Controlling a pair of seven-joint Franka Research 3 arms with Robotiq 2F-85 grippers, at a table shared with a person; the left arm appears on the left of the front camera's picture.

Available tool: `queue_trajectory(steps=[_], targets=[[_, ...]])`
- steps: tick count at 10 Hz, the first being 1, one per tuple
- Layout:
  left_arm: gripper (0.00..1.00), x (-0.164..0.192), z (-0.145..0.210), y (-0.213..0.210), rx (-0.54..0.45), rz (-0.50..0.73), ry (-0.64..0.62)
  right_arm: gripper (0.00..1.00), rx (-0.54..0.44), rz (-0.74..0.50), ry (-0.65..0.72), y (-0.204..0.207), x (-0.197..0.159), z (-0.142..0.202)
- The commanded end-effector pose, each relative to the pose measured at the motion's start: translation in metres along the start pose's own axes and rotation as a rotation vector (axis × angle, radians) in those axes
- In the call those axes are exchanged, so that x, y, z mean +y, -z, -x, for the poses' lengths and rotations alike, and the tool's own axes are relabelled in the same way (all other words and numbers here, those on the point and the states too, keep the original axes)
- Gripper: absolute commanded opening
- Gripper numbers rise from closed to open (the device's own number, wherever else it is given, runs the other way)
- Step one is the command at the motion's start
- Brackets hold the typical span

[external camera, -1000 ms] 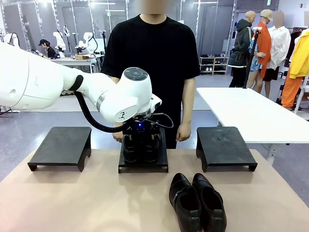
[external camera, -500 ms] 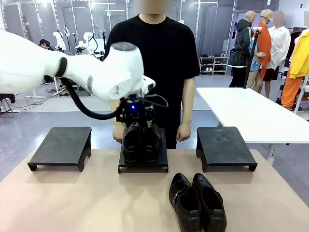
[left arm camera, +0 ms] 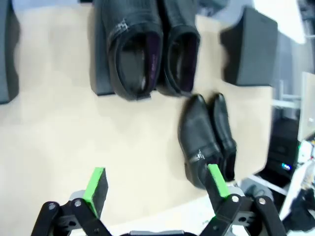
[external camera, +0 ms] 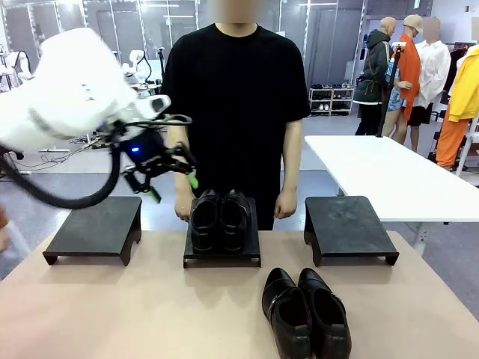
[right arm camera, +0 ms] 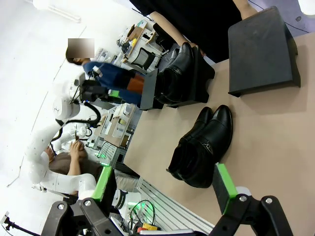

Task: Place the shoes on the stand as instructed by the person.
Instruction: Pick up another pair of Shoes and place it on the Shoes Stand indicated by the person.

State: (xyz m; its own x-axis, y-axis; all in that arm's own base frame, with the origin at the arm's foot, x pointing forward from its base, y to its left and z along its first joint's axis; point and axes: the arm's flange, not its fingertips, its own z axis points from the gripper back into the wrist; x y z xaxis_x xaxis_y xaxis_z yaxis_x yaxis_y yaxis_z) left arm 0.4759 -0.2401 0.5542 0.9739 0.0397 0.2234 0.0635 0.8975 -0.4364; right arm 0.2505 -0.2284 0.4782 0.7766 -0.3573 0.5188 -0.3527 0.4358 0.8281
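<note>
A left stand (external camera: pixel 93 224) and a right stand (external camera: pixel 348 224) flanked the middle stand (external camera: pixel 222 256) on the table (external camera: pixel 127 314) — three black stands in all. The middle stand carried one pair of black shoes (external camera: pixel 219 218), side by side. A second pair (external camera: pixel 305 313) lay on the table in front of the middle stand, slightly to its right, making four shoes. The left gripper (external camera: pixel 174 187) hung above and left of the middle stand, fingers spread, empty. The right gripper (right arm camera: pixel 165 189) — likewise spread and empty — faced the middle stand across the second pair. The person (external camera: pixel 239 97) stood behind the middle stand.
</note>
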Motion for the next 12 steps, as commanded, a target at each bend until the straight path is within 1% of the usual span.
queue_trajectory(steps=[1, 2, 5, 6, 9, 10, 11, 12], targets=[[1.0, 0.061, 0.041, -0.03, 0.018, 0.225, -0.007, 1.0, -0.011, -0.012, -0.019, -0.001, 0.001, -0.002], [1.0, 0.094, 0.053, -0.05, 0.02, 0.372, -0.048, 1.0, -0.011, -0.012, -0.019, -0.001, 0.001, -0.002], [1.0, 0.198, 0.096, -0.084, 0.043, 0.682, -0.056, 1.0, -0.011, -0.012, -0.019, -0.001, 0.001, -0.002], [1.0, 0.225, 0.108, -0.088, 0.036, 0.75, -0.047, 1.0, -0.011, -0.012, -0.019, -0.001, 0.001, -0.002], [1.0, 0.311, 0.152, -0.09, -0.063, 0.936, -0.103, 1.0, -0.011, -0.012, -0.019, -0.001, 0.001, -0.002], [1.0, 0.348, 0.169, -0.092, -0.122, 1.013, -0.137, 1.0, -0.011, -0.012, -0.019, -0.001, 0.001, -0.002], [1.0, 0.375, 0.179, -0.09, -0.159, 1.041, -0.175, 1.0, -0.011, -0.012, -0.019, -0.001, 0.001, -0.002], [1.0, 0.394, 0.184, -0.087, -0.186, 1.064, -0.215, 1.0, -0.011, -0.012, -0.019, -0.001, 0.001, -0.002]])
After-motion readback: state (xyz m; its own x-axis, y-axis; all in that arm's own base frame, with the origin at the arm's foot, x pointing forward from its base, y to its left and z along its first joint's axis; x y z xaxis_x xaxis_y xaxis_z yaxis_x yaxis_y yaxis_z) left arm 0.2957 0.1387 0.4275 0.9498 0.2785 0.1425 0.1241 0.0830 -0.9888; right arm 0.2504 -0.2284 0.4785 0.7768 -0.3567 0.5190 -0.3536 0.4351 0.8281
